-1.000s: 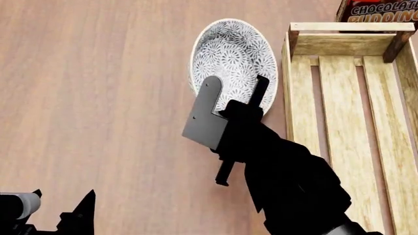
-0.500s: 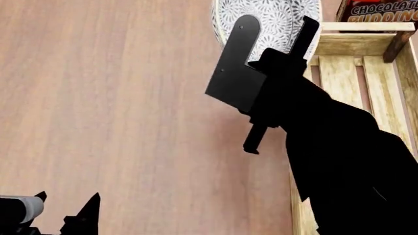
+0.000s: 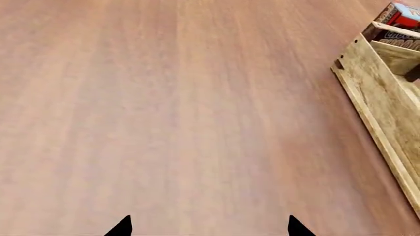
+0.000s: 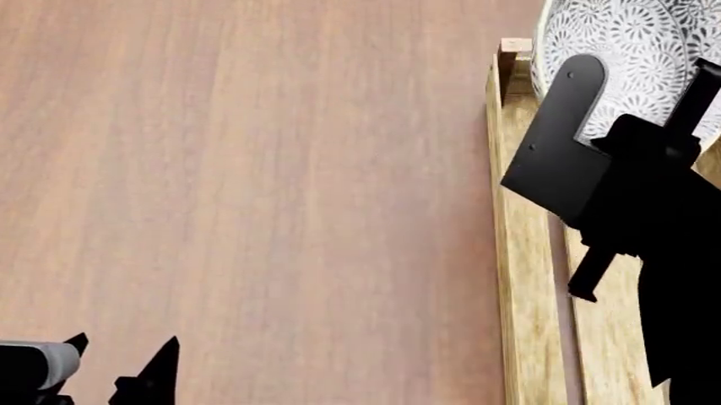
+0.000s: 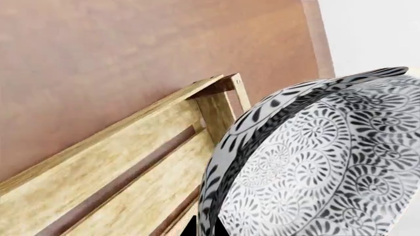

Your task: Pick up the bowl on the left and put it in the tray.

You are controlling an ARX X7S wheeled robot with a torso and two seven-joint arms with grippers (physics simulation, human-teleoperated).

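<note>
Right claw (image 4: 636, 105) clamps the bowl (image 4: 631, 42) rim, carrying it above the tray (image 4: 521, 253); next lower, release.

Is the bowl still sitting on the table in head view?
No, the bowl is held up by the right hand, over the far end of the tray, not resting on the table.

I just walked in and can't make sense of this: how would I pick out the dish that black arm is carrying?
Start at the long light-wood slatted crate along the right side of the brown table. Above its far end, the right pincer grips a small round bowl by its rim. It is the only patterned thing here, white and covered with dense grey-blue flowers, unlike the plain wood below.
</note>
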